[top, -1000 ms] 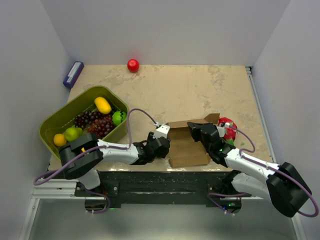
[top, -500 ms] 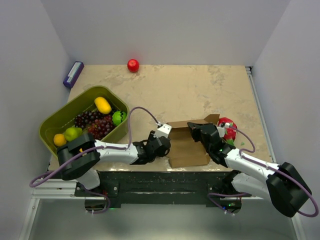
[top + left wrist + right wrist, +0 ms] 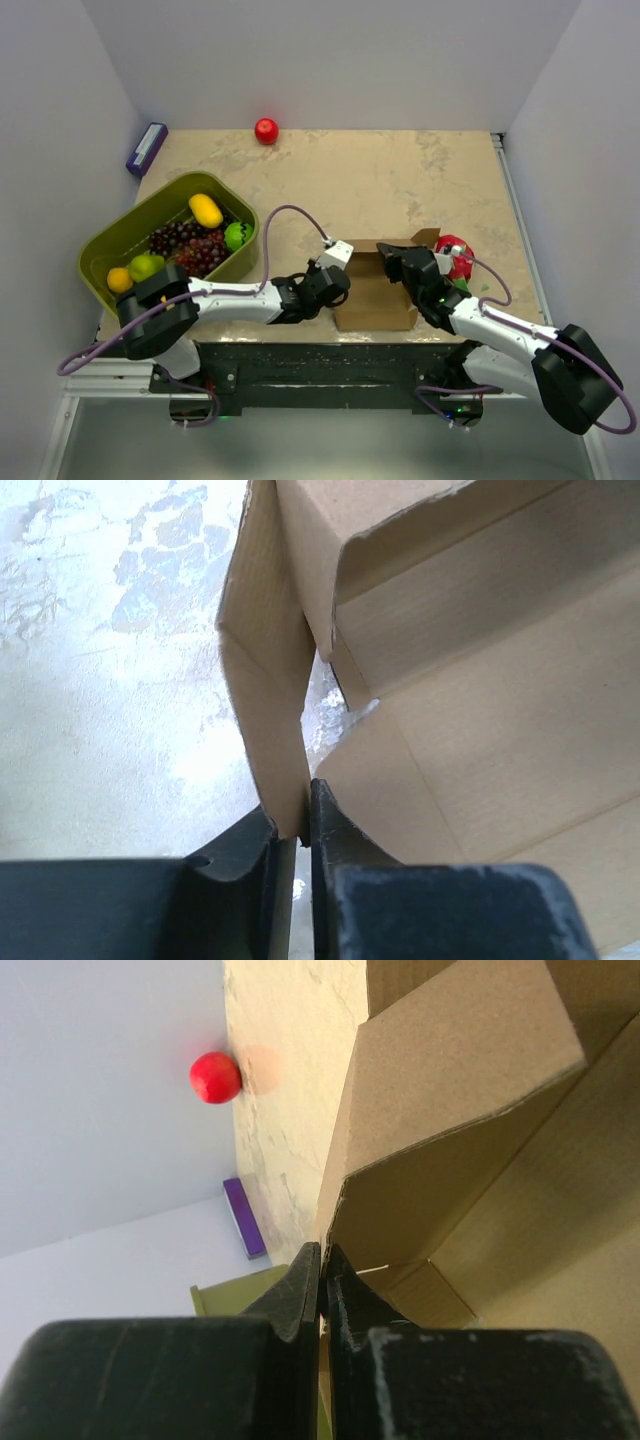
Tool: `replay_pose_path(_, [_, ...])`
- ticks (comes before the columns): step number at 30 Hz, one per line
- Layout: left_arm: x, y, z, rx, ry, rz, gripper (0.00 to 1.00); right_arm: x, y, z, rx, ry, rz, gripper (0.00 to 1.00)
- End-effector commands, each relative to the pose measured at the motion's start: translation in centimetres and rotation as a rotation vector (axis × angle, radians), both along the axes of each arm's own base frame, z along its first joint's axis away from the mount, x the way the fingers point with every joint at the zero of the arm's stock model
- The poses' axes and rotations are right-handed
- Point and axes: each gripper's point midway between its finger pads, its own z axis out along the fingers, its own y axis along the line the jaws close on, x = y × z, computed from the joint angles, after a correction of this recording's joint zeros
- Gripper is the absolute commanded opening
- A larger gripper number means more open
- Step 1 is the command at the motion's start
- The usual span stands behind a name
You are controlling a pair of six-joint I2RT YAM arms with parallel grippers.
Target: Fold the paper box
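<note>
The brown paper box (image 3: 378, 298) lies partly folded near the table's front edge, between my two grippers. My left gripper (image 3: 338, 287) is at its left side. In the left wrist view that gripper (image 3: 297, 818) is shut on a thin upright flap of the paper box (image 3: 262, 680), with the open inside of the box to its right. My right gripper (image 3: 402, 266) is at the box's back right corner. In the right wrist view it (image 3: 323, 1260) is shut on the edge of a raised flap of the paper box (image 3: 450, 1110).
An olive-green basket (image 3: 100, 262) holding several fruits stands at the left. A red ball (image 3: 266, 131) and a purple block (image 3: 146, 148) lie by the back wall. A red and green object (image 3: 457, 250) sits just right of the box, behind my right arm.
My left gripper has closed on the box's left flap, having been open beside it. The left wrist moved slightly up and the box's left side drew in. The right arm held still.
</note>
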Motion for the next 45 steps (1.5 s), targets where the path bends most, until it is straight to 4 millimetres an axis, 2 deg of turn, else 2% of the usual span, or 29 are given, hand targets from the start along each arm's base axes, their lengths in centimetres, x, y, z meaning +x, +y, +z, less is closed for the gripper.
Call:
replay_pose_path(1, [1.3,-1.9,2.3,-0.013,-0.06,0.011,0.11,0.2,-0.2,-0.1,-0.026,-0.01,-0.014,0.0])
replay_pose_path(9, [1.2,-3.5,1.9,0.003,-0.039,-0.016,0.1,0.2,-0.2,-0.4,-0.033,-0.004,-0.012,0.0])
replay_pose_path(14, [0.5,-4.3,0.6,-0.028,0.013,-0.032,0.1,0.2,-0.1,-0.5,-0.035,-0.001,-0.01,0.0])
replay_pose_path(18, [-1.0,-4.3,-1.3,-0.054,0.076,-0.067,0.12,0.2,-0.3,-0.6,-0.038,0.001,-0.016,0.0])
replay_pose_path(23, [-2.3,-4.3,-2.1,-0.123,0.116,-0.096,0.26,0.0,-0.6,-0.6,-0.034,-0.002,-0.026,0.0])
replay_pose_path(24, [-2.6,-4.6,-1.6,-0.15,0.124,-0.116,0.32,0.0,-0.6,-0.6,-0.035,-0.003,-0.027,0.0])
replay_pose_path(26, [-3.0,-4.7,-1.6,-0.183,0.131,-0.134,0.38,-0.1,-0.9,-0.6,-0.045,0.0,-0.032,0.0])
replay_pose_path(27, [-3.4,-5.0,-1.1,-0.208,0.138,-0.155,0.43,-0.1,-0.9,-0.6,-0.047,-0.001,-0.034,0.0])
replay_pose_path(29, [-3.7,-5.0,-0.8,-0.233,0.136,-0.17,0.49,-0.1,-1.0,-0.5,-0.046,-0.004,-0.037,0.0])
replay_pose_path(30, [-3.8,-5.2,0.2,-0.265,0.129,-0.179,0.57,-0.1,-1.1,-0.4,-0.047,-0.006,-0.038,0.0])
replay_pose_path(32, [-3.8,-5.2,1.2,-0.283,0.12,-0.185,0.63,-0.2,-1.0,-0.5,-0.047,-0.004,-0.035,0.0])
replay_pose_path(33, [-3.8,-5.3,2.7,-0.317,0.106,-0.194,0.69,-0.2,-1.1,-0.5,-0.05,-0.003,-0.036,0.0])
replay_pose_path(35, [-4.0,-5.2,4.2,-0.336,0.096,-0.207,0.75,-0.2,-1.2,-0.4,-0.048,-0.006,-0.037,0.0])
replay_pose_path(36, [-4.1,-5.2,6.0,-0.377,0.079,-0.218,0.79,-0.2,-1.1,-0.2,-0.048,-0.009,-0.037,0.0])
replay_pose_path(37, [-4.1,-4.8,6.6,-0.378,0.078,-0.216,0.81,-0.2,-1.2,-0.2,-0.049,-0.008,-0.038,0.0])
replay_pose_path(39, [-3.9,-4.6,9.1,-0.425,0.059,-0.216,0.83,-0.2,-1.2,-0.2,-0.05,-0.01,-0.039,0.0])
replay_pose_path(40, [-3.3,-3.8,9.3,-0.419,0.066,-0.193,0.83,-0.3,-1.1,-0.2,-0.049,-0.009,-0.035,0.0])
replay_pose_path(41, [-2.8,-3.8,10.4,-0.44,0.063,-0.184,0.83,-0.3,-1.2,-0.2,-0.05,-0.009,-0.037,0.0])
replay_pose_path(42, [-2.7,-3.4,10.6,-0.445,0.085,-0.183,0.83,-0.3,-1.2,-0.3,-0.05,-0.008,-0.036,0.0])
replay_pose_path(43, [-1.3,-2.3,10.7,-0.452,0.095,-0.142,0.83,-0.3,-1.1,-0.2,-0.049,-0.009,-0.033,0.0])
replay_pose_path(45, [-0.1,-1.9,11.2,-0.484,0.11,-0.132,0.82,-0.3,-1.2,-0.2,-0.049,-0.01,-0.036,0.0])
